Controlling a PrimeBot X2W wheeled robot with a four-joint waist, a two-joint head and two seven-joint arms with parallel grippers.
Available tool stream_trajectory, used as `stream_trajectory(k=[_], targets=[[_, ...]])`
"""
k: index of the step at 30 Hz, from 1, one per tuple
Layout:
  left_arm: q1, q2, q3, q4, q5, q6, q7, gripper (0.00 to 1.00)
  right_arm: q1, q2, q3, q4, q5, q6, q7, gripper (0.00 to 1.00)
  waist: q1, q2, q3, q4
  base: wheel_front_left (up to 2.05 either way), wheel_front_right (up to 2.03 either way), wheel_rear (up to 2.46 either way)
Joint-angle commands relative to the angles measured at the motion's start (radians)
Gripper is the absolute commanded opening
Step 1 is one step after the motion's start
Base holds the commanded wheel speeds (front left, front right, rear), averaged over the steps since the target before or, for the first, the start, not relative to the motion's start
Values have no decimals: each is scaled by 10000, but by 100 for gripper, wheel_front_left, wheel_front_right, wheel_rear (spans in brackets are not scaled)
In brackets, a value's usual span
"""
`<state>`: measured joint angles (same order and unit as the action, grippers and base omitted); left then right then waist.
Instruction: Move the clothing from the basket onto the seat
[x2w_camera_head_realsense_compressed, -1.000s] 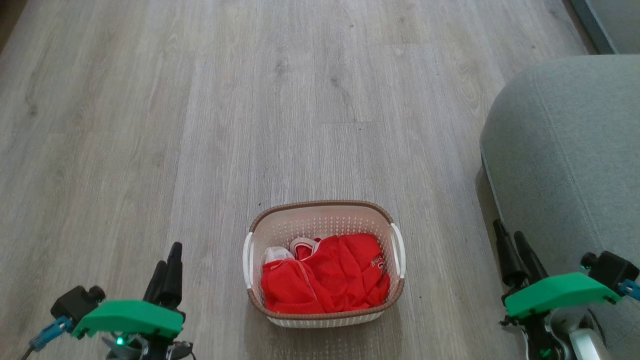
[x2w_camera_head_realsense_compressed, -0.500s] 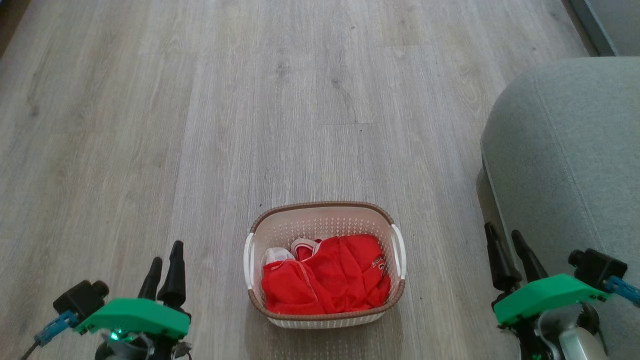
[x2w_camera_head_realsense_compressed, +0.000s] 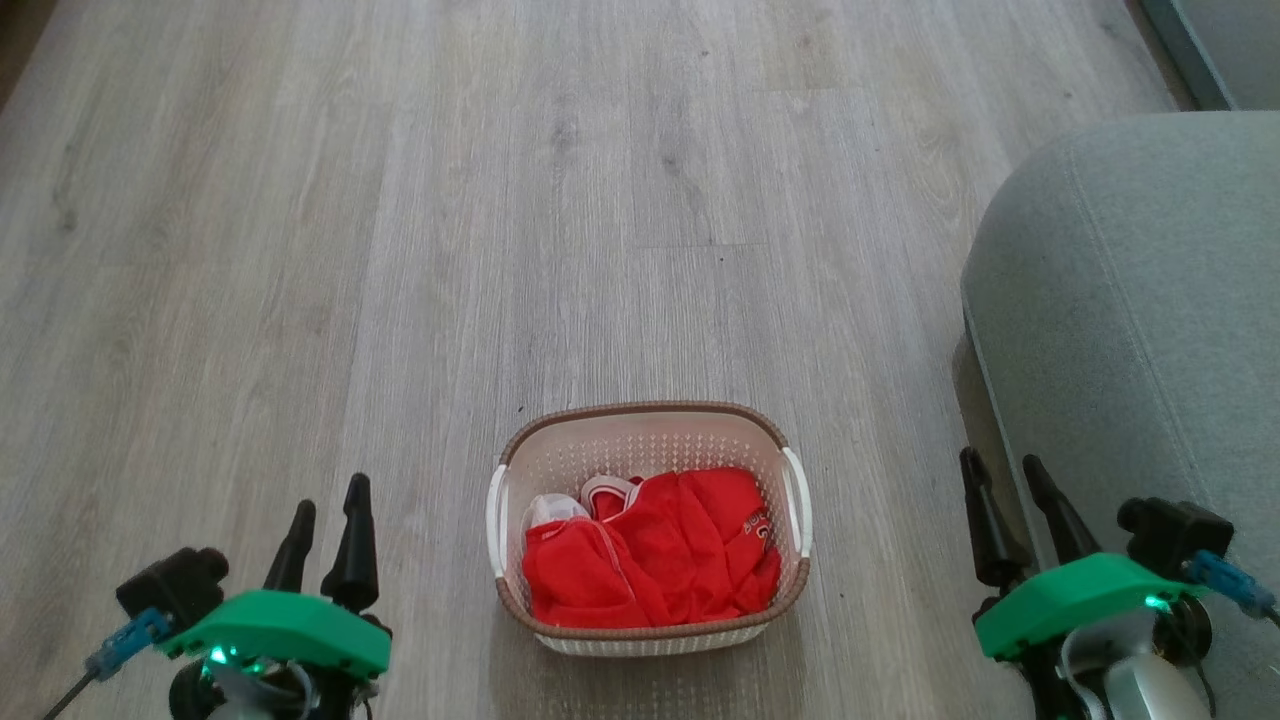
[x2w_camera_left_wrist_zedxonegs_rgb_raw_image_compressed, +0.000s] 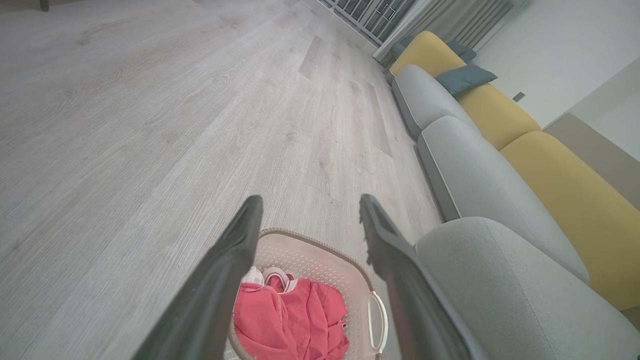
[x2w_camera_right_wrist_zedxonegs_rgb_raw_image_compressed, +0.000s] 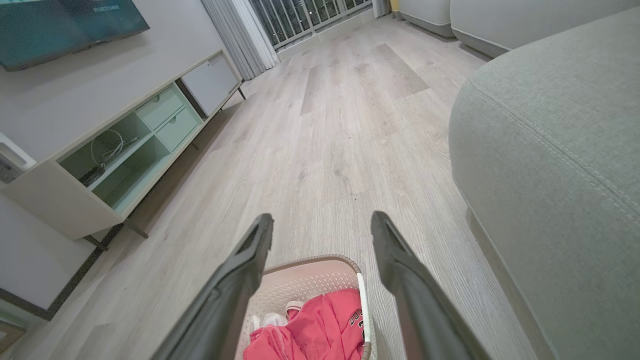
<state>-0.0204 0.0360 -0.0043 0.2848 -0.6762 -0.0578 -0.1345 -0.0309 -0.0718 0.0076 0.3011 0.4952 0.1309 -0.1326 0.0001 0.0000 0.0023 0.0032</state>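
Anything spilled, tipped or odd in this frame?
Nothing stands out. The basket sits upright on the floor, the clothing bunched inside, none over the rim. The left gripper and right gripper are open, holding nothing.

The floor (x2w_camera_head_realsense_compressed: 300, 250) is wood-look plank, matt, with fine grain; the basket (x2w_camera_head_realsense_compressed: 640, 440) is cream plastic, smooth and pierced with small holes, its rim (x2w_camera_head_realsense_compressed: 645, 407) brown with a woven look, its handles (x2w_camera_head_realsense_compressed: 797, 500) smooth white plastic; the clothing (x2w_camera_head_realsense_compressed: 660, 560) is thin red cloth, crumpled, with a slight sheen; a white piece (x2w_camera_head_realsense_compressed: 550, 510) looks like soft cloth; the seat (x2w_camera_head_realsense_compressed: 1150, 330) is grey woven cloth, matt, slightly rough, with raised stitched seams; the left gripper (x2w_camera_head_realsense_compressed: 330, 495) and right gripper (x2w_camera_head_realsense_compressed: 999, 460) have dark, dull, smooth fingers (x2w_camera_left_wrist_zedxonegs_rgb_raw_image_compressed: 220, 280) ahead of smooth green plastic covers (x2w_camera_head_realsense_compressed: 275, 630); the cushions (x2w_camera_left_wrist_zedxonegs_rgb_raw_image_compressed: 565, 200) are yellow cloth; the cabinet (x2w_camera_right_wrist_zedxonegs_rgb_raw_image_compressed: 125, 140) is smooth and pale; the screen (x2w_camera_right_wrist_zedxonegs_rgb_raw_image_compressed: 65, 25) is glossy.
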Motion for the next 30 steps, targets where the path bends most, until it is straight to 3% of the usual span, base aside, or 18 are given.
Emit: stream_trajectory(k=[1,30], targets=[[-591,108,154,-373,266,54,-137,100,-525,-213,193,-281,-305,-1,-148,100,-1,0,2,1,0,0,0],[-713,134,90,-357,3385,131,-986,100,-668,-253,306,-298,-3604,-2,-1003,100,-1,0,-2,-68,0,0,0]])
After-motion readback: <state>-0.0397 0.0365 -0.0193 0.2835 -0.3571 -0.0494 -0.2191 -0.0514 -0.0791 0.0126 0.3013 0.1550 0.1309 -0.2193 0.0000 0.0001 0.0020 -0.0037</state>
